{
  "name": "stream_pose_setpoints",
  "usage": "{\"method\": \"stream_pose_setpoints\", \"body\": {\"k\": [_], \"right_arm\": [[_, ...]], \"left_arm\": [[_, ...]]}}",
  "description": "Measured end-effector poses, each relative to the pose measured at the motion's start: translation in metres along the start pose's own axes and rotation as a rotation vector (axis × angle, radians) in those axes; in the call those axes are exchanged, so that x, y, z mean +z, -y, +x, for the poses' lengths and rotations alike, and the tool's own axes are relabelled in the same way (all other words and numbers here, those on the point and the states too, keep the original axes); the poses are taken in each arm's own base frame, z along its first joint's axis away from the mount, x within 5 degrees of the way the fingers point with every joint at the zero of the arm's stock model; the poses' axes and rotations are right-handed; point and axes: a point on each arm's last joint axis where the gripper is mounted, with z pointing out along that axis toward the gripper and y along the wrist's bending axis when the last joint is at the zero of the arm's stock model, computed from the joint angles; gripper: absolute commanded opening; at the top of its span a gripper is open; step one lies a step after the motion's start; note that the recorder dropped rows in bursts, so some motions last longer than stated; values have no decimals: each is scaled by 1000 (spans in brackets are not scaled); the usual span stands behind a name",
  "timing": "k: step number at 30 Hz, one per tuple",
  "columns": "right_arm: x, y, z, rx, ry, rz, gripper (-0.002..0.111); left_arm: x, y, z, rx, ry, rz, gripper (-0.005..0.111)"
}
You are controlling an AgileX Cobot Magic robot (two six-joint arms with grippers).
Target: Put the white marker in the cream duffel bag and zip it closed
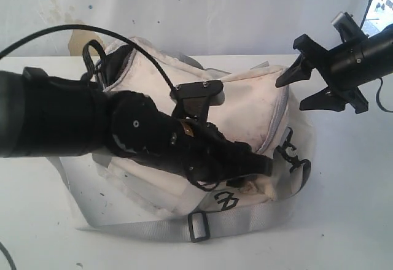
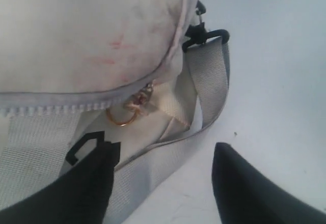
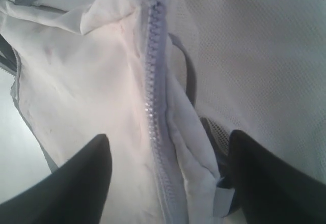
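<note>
Bulky and black, the left arm fills the near side of the exterior view and reaches across the cream duffel bag (image 1: 245,104), a thin black cable (image 1: 73,30) arcing over it. One bag lies on the white counter (image 1: 344,208): soft, rumpled fabric smudged with reddish marks, a flat grey webbing strap (image 1: 141,227) running along its near edge through one black rectangular buckle (image 1: 198,226), and a black plastic clip (image 1: 293,158) at its right end. The left hand (image 2: 163,180) is angled down at the bag's near right corner, its two dark tapered fingers spread with nothing between them, just short of a small brass-coloured ring (image 2: 120,118) at the end of a row of grey zipper teeth (image 2: 51,107). The right hand (image 1: 298,92) hangs in the air above the bag's right end, pointing toward it, its two fingers wide apart and empty. Its wrist view looks down on a closed grey zipper (image 3: 153,81) beside a white mesh panel (image 3: 265,56).
</note>
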Motion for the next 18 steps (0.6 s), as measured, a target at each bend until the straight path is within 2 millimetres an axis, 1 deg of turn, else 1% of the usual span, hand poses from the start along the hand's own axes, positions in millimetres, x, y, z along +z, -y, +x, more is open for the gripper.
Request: {"method": "stream_pose_setpoints", "body": {"k": [3, 9, 11, 18], "right_arm": [[0, 0, 0, -1, -2, 1, 61], [0, 0, 0, -1, -2, 1, 61], [0, 0, 0, -1, -2, 1, 61], [0, 0, 0, -1, -2, 1, 61]], "left_arm": [[10, 3, 3, -1, 38, -1, 61], [45, -6, 16, 6, -10, -43, 61], [54, -8, 16, 13, -2, -50, 61], [73, -7, 9, 10, 29, -51, 59]]}}
